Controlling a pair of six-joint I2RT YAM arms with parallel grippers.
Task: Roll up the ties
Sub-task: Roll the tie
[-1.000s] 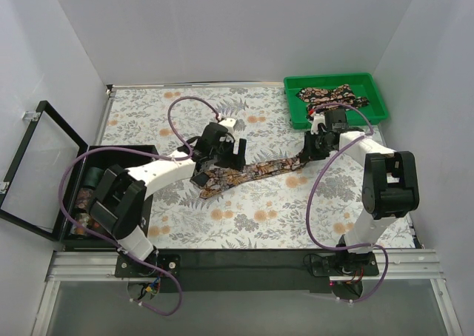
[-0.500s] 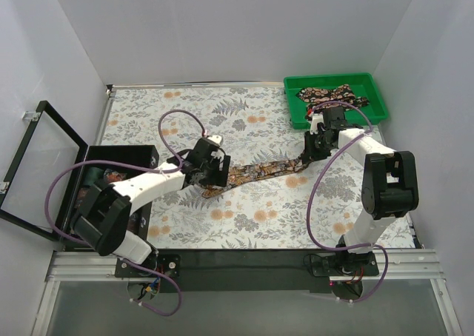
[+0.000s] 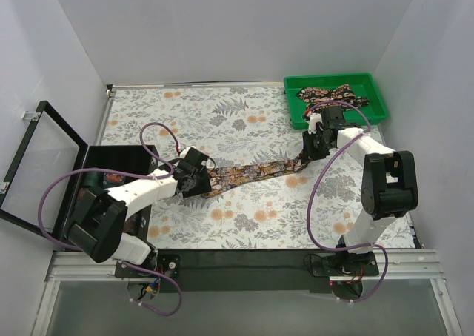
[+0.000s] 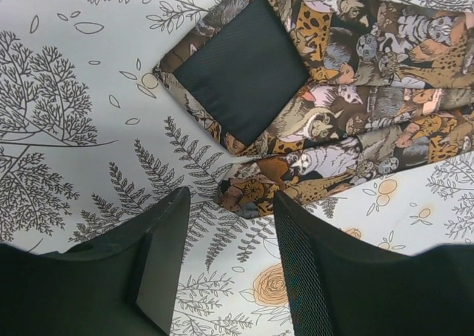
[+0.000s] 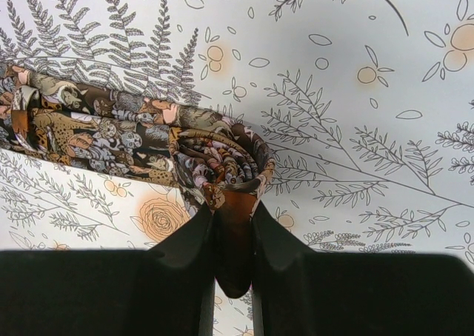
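Necktie of dark brown fabric with a busy orange, tan and white print [image 3: 252, 172], long, narrow and pointed at the ends: stretched flat across the grey-and-orange fern-patterned tablecloth [image 3: 244, 114], from about 8 o'clock of centre to about 2 o'clock. Folded middle at 2 o'clock wound into a small tight coil [image 5: 222, 158], pinched at its near side by the right gripper [image 5: 233, 203], jaws nearly together on the fabric. Wide end at 8 o'clock, back side up to show the black diamond lining [image 4: 241, 66], lying just ahead of the left gripper [image 4: 233, 203]. Jaws there moderately apart, with the folded edge of the tip at their mouth, not clamped.

Judged step: early in the rolling of this necktie, with only a few turns made and nearly all the length flat. Next move probably calls for pinning or holding the wide end so the strip stays taut and straight, then turning the coil along it toward 8 o'clock, edges kept in line to stop the roll coning out. Likely risk: slack or a skewed pull loosening the coil.

Count: one necktie on the cloth. Further heaped ties [image 3: 326, 95] of a different print in the green plastic tray [image 3: 378, 99] at 1 o'clock, number impossible to tell. One tray, one black box [image 3: 118, 155] with open lid at 9 o'clock, contents too small to make out. Two grippers.
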